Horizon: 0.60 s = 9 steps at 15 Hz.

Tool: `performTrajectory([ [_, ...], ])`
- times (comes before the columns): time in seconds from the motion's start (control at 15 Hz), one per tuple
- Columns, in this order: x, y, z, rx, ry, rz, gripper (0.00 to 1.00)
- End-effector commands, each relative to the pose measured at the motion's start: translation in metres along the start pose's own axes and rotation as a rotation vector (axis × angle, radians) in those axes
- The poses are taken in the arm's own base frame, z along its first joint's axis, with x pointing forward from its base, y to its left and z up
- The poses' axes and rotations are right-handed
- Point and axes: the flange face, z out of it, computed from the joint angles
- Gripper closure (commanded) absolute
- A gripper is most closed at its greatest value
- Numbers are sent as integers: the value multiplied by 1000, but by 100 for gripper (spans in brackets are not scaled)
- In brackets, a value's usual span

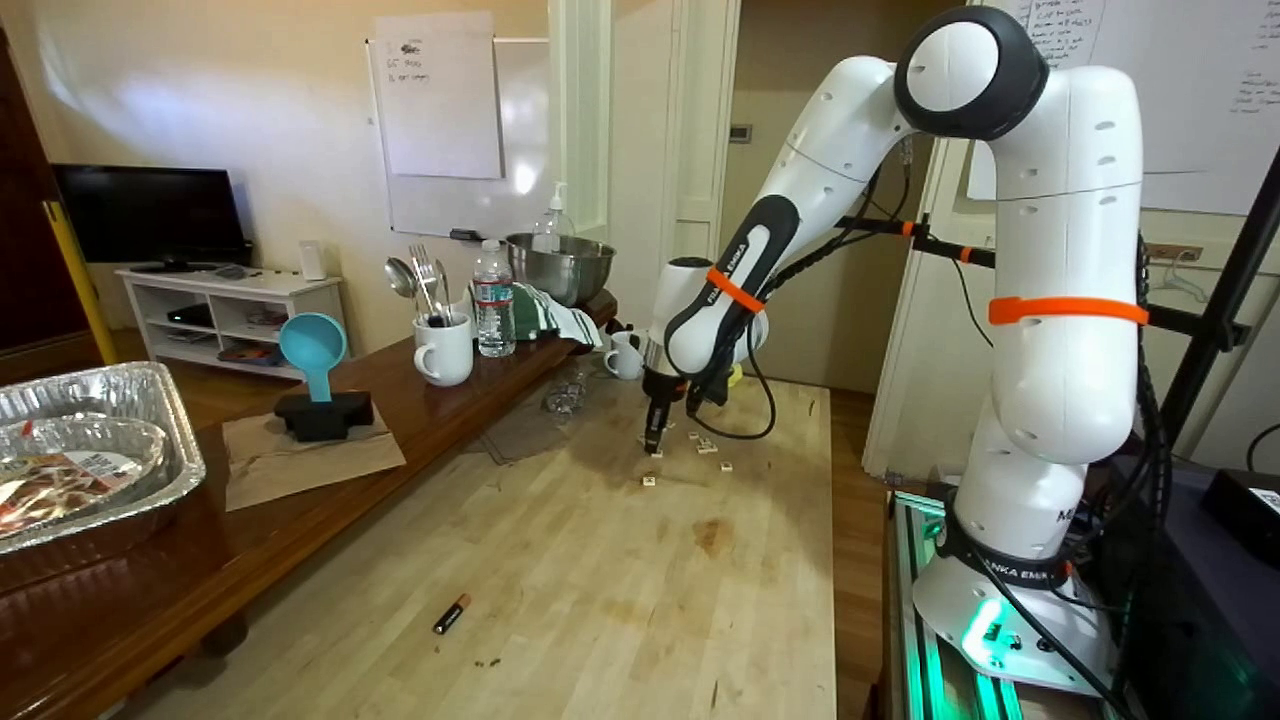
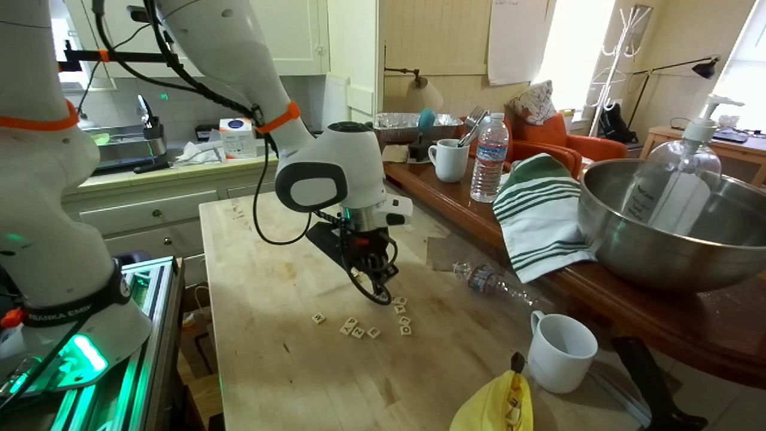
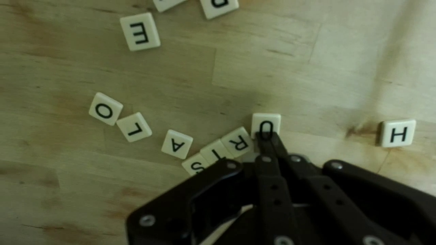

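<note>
Clenched fingers [image 3: 267, 170] hide part of a square cream letter tile [image 3: 266, 124] bearing a curved black character, well inside the edges of the counter [image 1: 590, 590].

In the wrist view, R tile [image 3: 238, 143], T tile [image 3: 217, 151] and S tile [image 3: 196, 164] are bunched in a row just left of the gripper [image 3: 267, 136], with A tile [image 3: 177, 144], then L tile [image 3: 134, 127] and O tile [image 3: 106, 109] further left, and H tile [image 3: 398, 133] off to the right. In an exterior view, there's a mug [image 2: 561, 353] on the table [image 2: 311, 377] beside the pouch [image 2: 488, 410], and up on the counter [image 2: 706, 329] the towel [image 2: 538, 218] lies between the standing bottle [image 2: 489, 158] and the bowl [image 2: 670, 257].
</note>
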Motion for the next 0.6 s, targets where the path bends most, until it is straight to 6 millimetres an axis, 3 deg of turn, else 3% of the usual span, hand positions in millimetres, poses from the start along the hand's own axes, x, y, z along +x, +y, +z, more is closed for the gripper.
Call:
performTrajectory([
  [0.0,-2,-3,-9,-5,23,-17,100],
  [0.53,-4,-7,-56,-44,56,-25,100],
])
